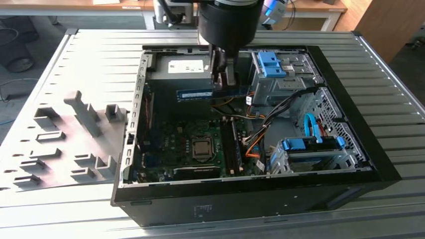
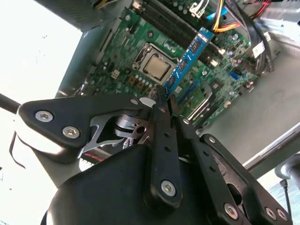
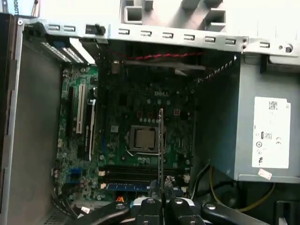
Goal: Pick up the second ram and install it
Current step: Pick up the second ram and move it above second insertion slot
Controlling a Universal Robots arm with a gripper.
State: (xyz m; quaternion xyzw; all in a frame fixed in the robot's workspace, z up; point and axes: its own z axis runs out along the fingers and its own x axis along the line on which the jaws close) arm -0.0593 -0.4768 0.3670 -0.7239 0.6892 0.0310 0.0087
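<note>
The second ram (image 1: 198,94) is held clamped in the closed gripper (image 1: 224,83), above the motherboard (image 1: 179,139). Its gripped middle is hidden within the jaws. Its chips (image 2: 183,62) are shown in the second wrist view, whereas in the first wrist view the second ram (image 3: 161,140) is seen edge-on.

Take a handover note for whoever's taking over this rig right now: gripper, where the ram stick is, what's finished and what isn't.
Gripper: fingers shut on the second ram.
Ram: held on edge in the air inside the open computer case, above the motherboard, touching no slot.
Done: pickup; the ram is off the table and over the board.
Left: installation; the ram is not yet seated in a memory slot.
</note>
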